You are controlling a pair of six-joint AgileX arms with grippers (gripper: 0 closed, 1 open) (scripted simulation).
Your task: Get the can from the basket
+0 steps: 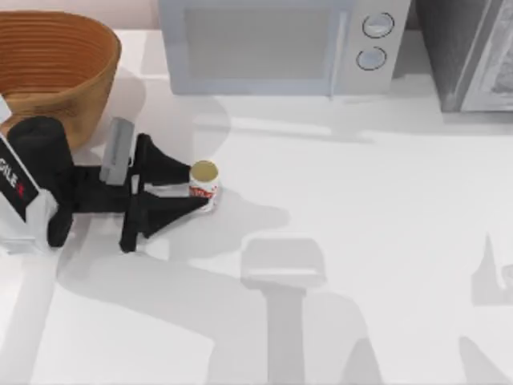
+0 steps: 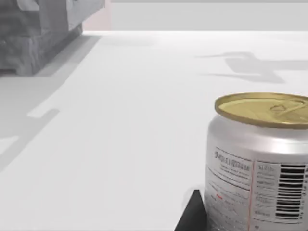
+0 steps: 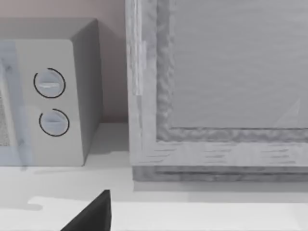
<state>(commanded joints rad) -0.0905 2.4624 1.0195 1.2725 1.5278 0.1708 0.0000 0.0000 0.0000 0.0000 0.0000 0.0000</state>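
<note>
Left gripper (image 1: 202, 191) closed around the small white can with red label and dull gold top (image 1: 203, 181), on the white table (image 1: 361, 241).

The can stands upright on the table between the two black fingers, outside the large orange-brown woven wicker basket (image 1: 56, 72), which sits behind the left arm at the table's far left corner. Beyond the gripper, along the back edge, stands a pale grey microwave with two round dials (image 1: 280, 44); right of it is a grey textured cabinet (image 1: 469, 52). Arm shadows fall across the plain table ahead of the gripper. In the left wrist view the can (image 2: 260, 163) shows a barcode. The right wrist view faces the microwave (image 3: 53, 96) and the cabinet (image 3: 216, 86); whether the right gripper is open or closed cannot be told.
</note>
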